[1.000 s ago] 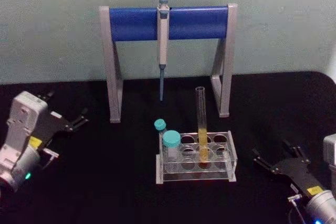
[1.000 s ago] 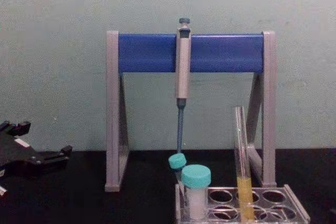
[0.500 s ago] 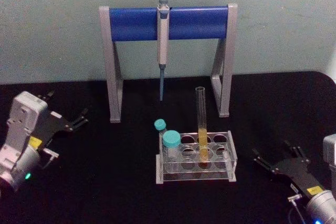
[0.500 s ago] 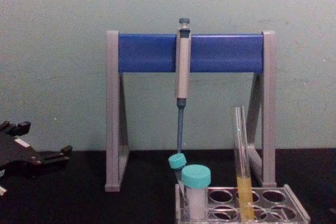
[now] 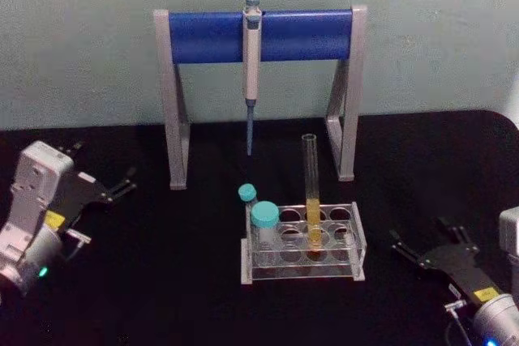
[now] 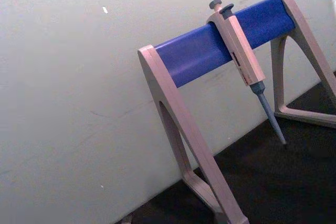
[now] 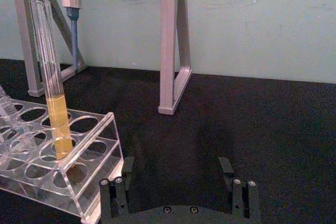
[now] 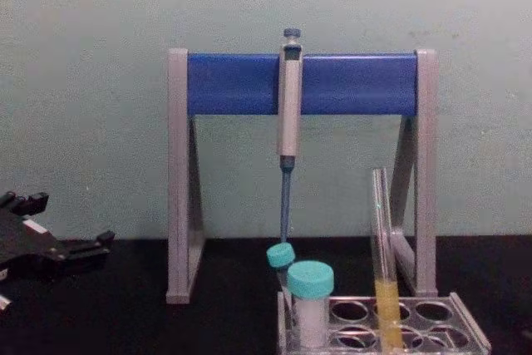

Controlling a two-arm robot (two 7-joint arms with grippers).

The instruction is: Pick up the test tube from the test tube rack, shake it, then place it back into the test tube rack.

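Note:
The test tube (image 5: 310, 176) is a tall clear glass tube with yellow liquid in its lower part. It stands upright in a middle hole of the low clear test tube rack (image 5: 302, 270) on the black table. The right wrist view has the test tube (image 7: 49, 77) and the rack (image 7: 68, 179) ahead and to one side of my open right gripper (image 7: 176, 169). From the head, the right gripper (image 5: 422, 237) lies low to the right of the rack, apart from it. My left gripper (image 5: 101, 169) sits open at the far left, holding nothing. From the chest, the tube (image 8: 381, 239) rises from the rack (image 8: 470, 332).
Two teal-capped white vials (image 5: 264, 216) stand in the rack's left end. Behind the rack, a grey-and-blue pipette stand (image 5: 259, 36) holds a hanging pipette (image 5: 251, 70) whose tip points down behind the vials. Bare black table lies on both sides of the rack.

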